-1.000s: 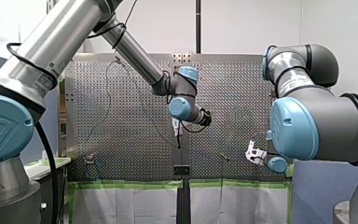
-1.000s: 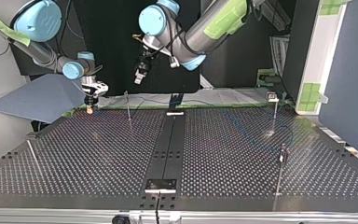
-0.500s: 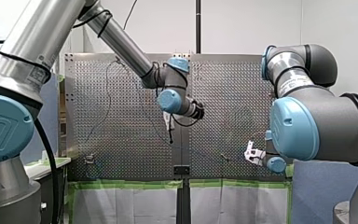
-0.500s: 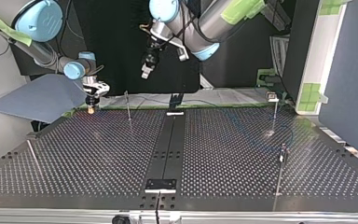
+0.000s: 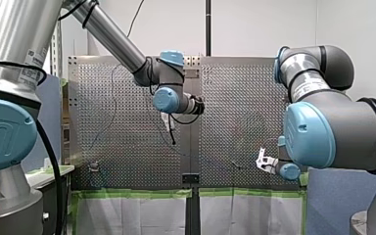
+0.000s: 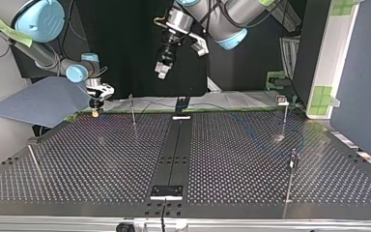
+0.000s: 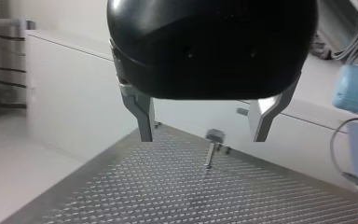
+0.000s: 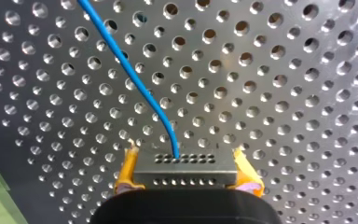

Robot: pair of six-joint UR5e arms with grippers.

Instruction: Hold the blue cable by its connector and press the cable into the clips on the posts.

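Left hand point(image 7: 203, 137): wide, empty, risen higher above desk point(image 6: 101, 159). Right hand point(image 8: 185, 156): unmoved, gripping connector point(image 8: 185, 171); blue cable point(image 8: 130, 72) likely awaits clipping.

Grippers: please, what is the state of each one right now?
Left gripper: open, holding nothing.
Right gripper: closed on the connector of the blue cable.

A perforated metal desk point(image 6: 101, 159) has a black strip point(image 6: 174, 150) running down its middle. A small black-and-white plate point(image 6: 166, 192) sits at the strip's near end. Green tape point(image 5: 132, 193) lines the desk edge on both sides of the strip, above pale sheeting point(image 5: 127, 215). A grey-blue sheet point(image 6: 38, 101) lies well to one side of the strip. A white panel point(image 6: 335, 53) stands well to the other side.
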